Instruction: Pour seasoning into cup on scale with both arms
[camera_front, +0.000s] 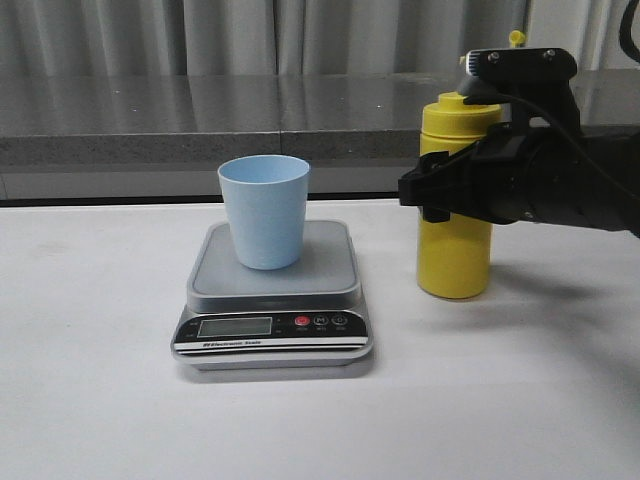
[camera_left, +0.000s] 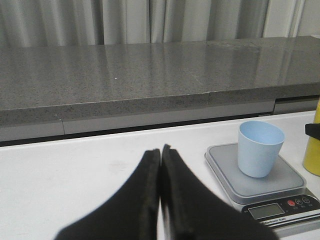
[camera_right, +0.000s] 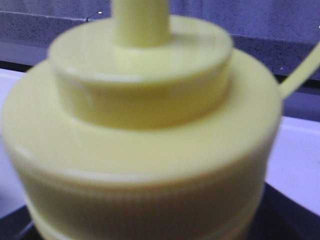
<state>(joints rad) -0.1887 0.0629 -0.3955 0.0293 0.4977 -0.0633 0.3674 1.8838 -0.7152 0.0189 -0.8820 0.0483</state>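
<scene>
Seasoning bottle (camera_front: 456, 240) stood upright on worktop (camera_front: 520, 400), beside scale (camera_front: 273, 300) bearing cup (camera_front: 264, 210). Right jaws (camera_front: 440, 190) at mid-body, open. Left jaws (camera_left: 160, 165) closed, empty. Likely squeezable, smooth plastic; mid-body hold judged best.

Light blue cup (camera_front: 264, 211) upright on platform of silver-grey scale (camera_front: 273, 299), centred on white table (camera_front: 90, 380); LCD display and red button visible on scale's black front panel; yellow seasoning bottle (camera_front: 456, 245) upright on table, right of scale and apart from it; right gripper (camera_front: 440, 188) around bottle's upper body, entering from right; jaw contact not discernible; grey counter (camera_front: 150, 125) behind.
</scene>
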